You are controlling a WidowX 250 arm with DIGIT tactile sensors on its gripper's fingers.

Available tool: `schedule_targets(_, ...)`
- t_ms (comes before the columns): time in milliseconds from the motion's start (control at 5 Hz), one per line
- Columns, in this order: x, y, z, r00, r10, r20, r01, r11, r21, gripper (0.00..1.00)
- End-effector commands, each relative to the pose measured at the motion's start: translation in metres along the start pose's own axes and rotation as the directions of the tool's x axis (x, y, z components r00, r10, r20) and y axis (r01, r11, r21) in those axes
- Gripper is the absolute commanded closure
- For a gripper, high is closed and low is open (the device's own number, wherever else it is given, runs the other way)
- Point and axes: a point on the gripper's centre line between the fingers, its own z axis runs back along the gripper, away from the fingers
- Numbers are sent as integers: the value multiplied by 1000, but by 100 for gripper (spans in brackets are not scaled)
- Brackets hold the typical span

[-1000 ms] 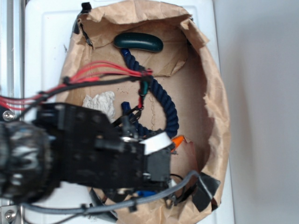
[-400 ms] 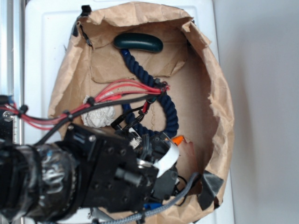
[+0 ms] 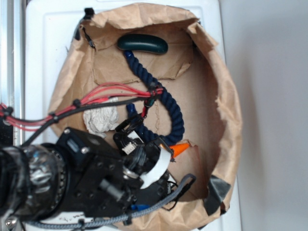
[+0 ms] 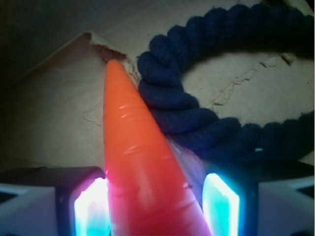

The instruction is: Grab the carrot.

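In the wrist view the gripper (image 4: pixel 156 206) has its two lit fingers (image 4: pixel 88 209) standing on either side of the carrot (image 4: pixel 138 157). The left one seems to meet the carrot's flank, while a slim gap shows at the right one, so the jaws are parted around it and not yet pinching.

The carrot reads as light, rigid moulded plastic with a glossy skin, so it will likely be slippery and, being tapered, may squirt toward its tip under pressure. The thick part between the jaws looks the best place to hold, squeezed square across.

It is smooth, bright orange and conical, with faint ridges; its point aims to 12 o'clock, and its stem end is hidden.

It lies on the brown paper lining (image 3: pixel 202 96), its tip by a torn flap, with the navy rope (image 4: pixel 197 118) touching its side at 2 o'clock. From outside, only an orange tip (image 3: pixel 178 149) shows at 3 o'clock of the arm; the dark green piece (image 3: pixel 142 44) sits well apart at 12 o'clock.
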Motion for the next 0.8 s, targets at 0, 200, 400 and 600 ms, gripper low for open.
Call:
schedule_targets(0,25,3,27,999,38,-16,-38,999,22,100)
schedule_targets(200,45,15,56,989,-14,-150,22,998,51,100)
schedule_targets(400,58,27,85,970,-95,-222,119,988,98,100)
schedule_targets(600,78,46,112,961,-169,-220,183,982,41,100)
